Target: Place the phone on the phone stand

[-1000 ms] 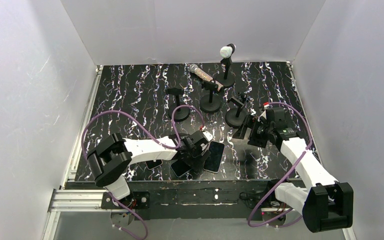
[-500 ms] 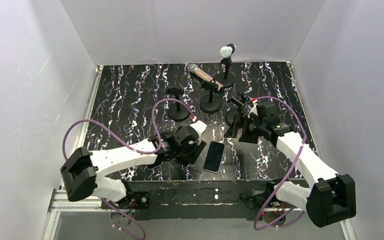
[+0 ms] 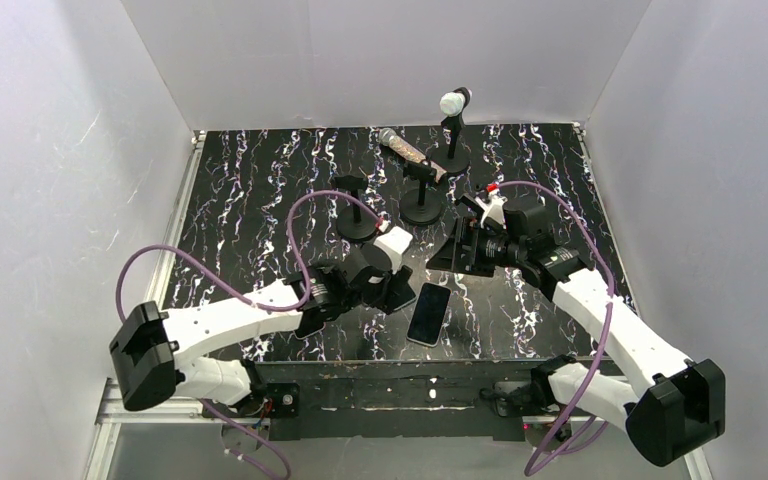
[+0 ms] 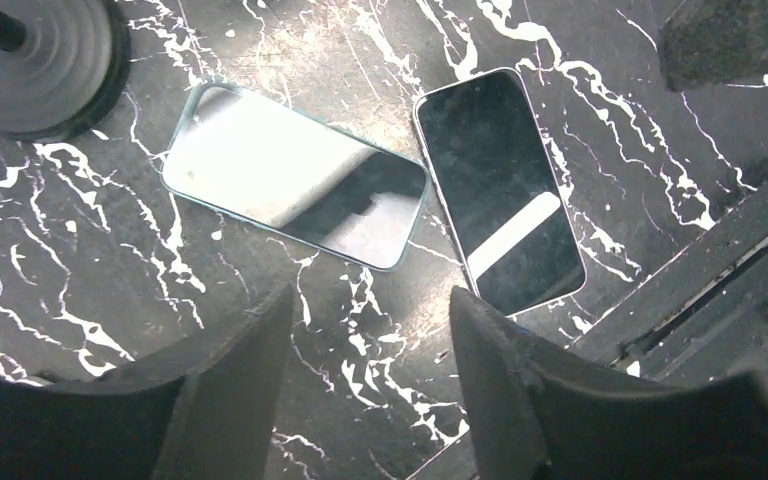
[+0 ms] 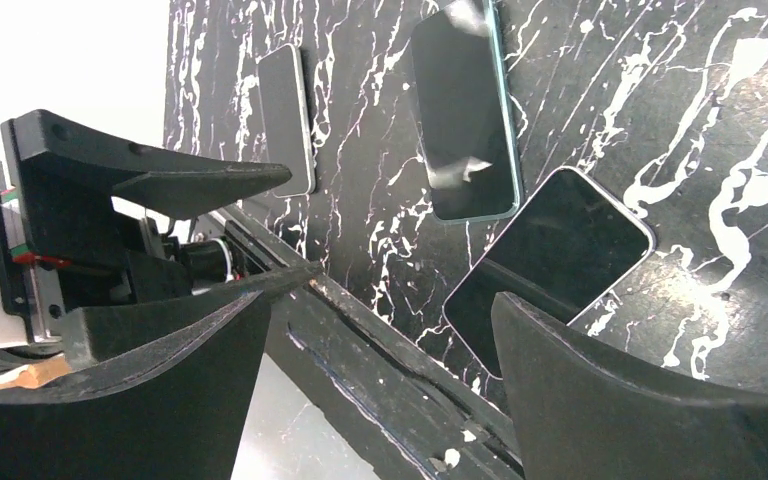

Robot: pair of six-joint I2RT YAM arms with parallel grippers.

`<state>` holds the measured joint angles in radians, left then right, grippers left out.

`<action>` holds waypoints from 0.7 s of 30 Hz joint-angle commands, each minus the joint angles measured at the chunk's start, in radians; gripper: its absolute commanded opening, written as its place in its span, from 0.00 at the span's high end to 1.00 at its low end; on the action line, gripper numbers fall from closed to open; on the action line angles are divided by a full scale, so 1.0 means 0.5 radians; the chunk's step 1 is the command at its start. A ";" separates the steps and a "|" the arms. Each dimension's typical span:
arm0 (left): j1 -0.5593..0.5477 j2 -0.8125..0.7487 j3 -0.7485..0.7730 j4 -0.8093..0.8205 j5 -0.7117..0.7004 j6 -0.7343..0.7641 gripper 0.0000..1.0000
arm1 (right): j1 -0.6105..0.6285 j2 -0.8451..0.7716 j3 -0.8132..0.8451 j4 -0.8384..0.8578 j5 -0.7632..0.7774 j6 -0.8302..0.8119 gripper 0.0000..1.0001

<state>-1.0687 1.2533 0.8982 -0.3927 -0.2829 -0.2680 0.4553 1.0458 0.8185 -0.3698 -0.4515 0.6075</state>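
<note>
The bench (image 3: 250, 190) carries a bare phone stand (image 3: 359, 226) toward its middle; the phone (image 3: 428, 313) lies flat by the near edge. Thin, stiff and glassy, it is likely slippery and fragile, so it is best pinched across its long edges. The left pincer (image 4: 370, 305) and right pincer (image 5: 382, 312) both gape, holding nothing.

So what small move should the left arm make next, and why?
Probably ease the open left gripper forward and down over the dark phone: it lies flat just ahead, beside the reflective phone, and the gripper holds nothing yet.

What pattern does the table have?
Black table, white marble-like veins; clearest in the left wrist view.
</note>
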 commanded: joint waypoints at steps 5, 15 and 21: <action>0.001 0.234 0.074 0.117 -0.012 -0.077 0.30 | 0.007 0.022 0.030 -0.012 0.163 -0.029 0.11; -0.001 0.472 0.190 0.030 0.250 -0.311 0.10 | 0.004 0.032 -0.020 -0.103 0.394 -0.065 0.09; 0.006 0.573 0.279 -0.136 0.171 -0.498 0.02 | -0.004 0.089 -0.055 -0.076 0.407 -0.081 0.09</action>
<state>-1.0687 1.5291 0.9806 -0.3912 -0.1898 -0.4355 0.4553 1.0729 0.8036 -0.4194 -0.2676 0.5880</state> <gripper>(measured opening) 0.979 0.909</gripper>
